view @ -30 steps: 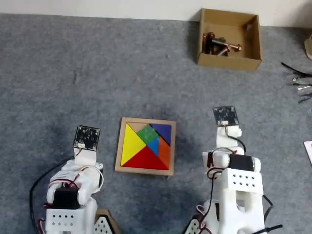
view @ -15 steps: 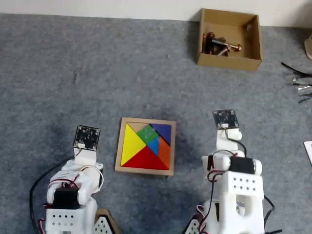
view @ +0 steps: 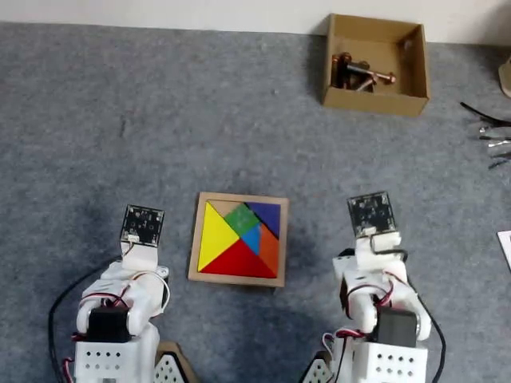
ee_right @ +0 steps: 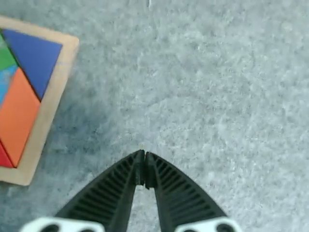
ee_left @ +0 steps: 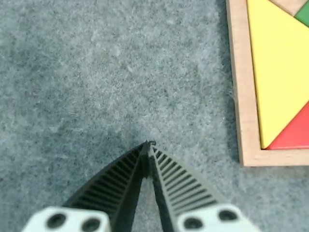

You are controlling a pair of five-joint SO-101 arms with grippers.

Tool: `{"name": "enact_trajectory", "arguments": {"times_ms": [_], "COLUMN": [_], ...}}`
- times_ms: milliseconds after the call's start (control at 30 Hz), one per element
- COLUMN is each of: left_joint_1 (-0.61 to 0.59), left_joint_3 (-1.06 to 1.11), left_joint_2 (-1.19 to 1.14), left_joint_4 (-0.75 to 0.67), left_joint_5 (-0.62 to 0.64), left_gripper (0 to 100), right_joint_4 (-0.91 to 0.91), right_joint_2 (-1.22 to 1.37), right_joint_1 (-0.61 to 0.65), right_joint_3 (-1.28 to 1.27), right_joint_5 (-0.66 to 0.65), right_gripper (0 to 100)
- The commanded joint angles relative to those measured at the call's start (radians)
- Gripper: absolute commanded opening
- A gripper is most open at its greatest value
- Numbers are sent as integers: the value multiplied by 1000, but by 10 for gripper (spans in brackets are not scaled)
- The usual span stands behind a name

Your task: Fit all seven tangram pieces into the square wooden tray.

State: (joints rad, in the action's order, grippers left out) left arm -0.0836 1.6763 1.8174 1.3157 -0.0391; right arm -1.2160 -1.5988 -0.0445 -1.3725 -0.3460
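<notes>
Retreating toward near desk (view: 120, 120) edge, right gripper (ee_right: 145, 155): fingers together, empty; left gripper (ee_left: 147, 146) likewise. Tray (view: 235, 279) looks full, task seems finished.

Tray (ee_left: 235, 87) cut by edge in both wrist views; box (view: 374, 104) contents too small to tell.
</notes>
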Motion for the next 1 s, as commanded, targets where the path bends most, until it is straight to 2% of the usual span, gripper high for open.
{"name": "enact_trajectory", "arguments": {"times_ms": [0,200,367,600,967], "left_joint_1": [-8,-8,-8,-8,-8], "left_joint_3": [19,19,19,19,19], "left_joint_2": [5,5,5,5,5], "left_joint_4": [5,5,5,5,5], "left_joint_5": [-5,-5,-5,-5,-5], "left_gripper": [5,5,5,5,5], "right_joint_4": [-5,-25,-24,2,5], "right_joint_2": [-65,-245,-231,-240,-240], "right_joint_1": [-8,-7,4,108,107], "right_joint_3": [-8,-85,-119,-251,-410], "right_joint_5": [-8,-14,-15,-14,-6], "right_gripper": [5,5,5,5,5]}}
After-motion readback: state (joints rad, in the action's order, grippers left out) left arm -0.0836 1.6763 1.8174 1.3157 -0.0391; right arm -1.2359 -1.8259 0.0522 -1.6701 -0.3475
